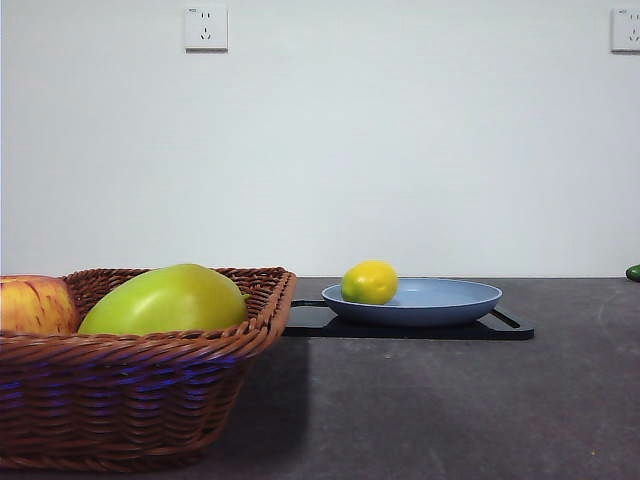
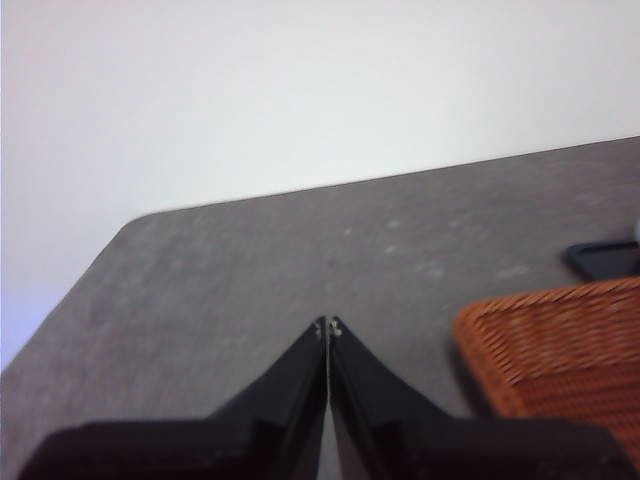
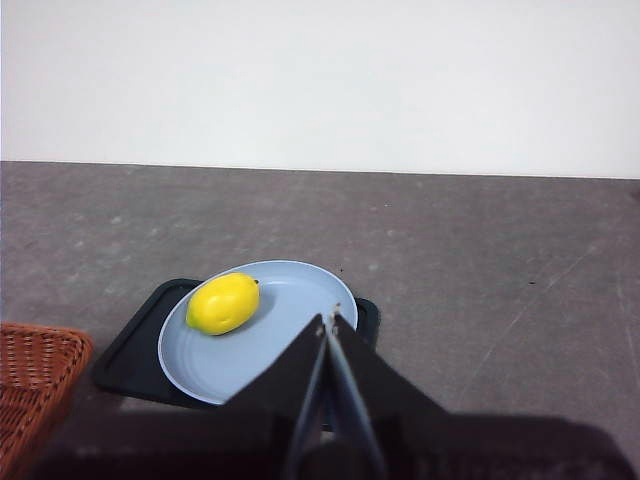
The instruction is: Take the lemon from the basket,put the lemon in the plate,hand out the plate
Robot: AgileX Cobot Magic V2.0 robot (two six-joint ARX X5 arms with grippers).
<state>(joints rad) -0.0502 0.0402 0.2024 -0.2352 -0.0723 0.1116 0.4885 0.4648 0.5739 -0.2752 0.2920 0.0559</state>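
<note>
On the plate (image 3: pixel 262 340), toward its 9 o'clock rim, the lemon (image 3: pixel 223 302) lies loose — a tilted lift could roll it off. Right claw (image 3: pixel 330 322) hovers closed, empty; left claw (image 2: pixel 328 327) likewise.

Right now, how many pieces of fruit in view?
3. The lemon lies in the plate; a green mango-like fruit and an apple sit in the basket. More may be hidden inside it.
</note>
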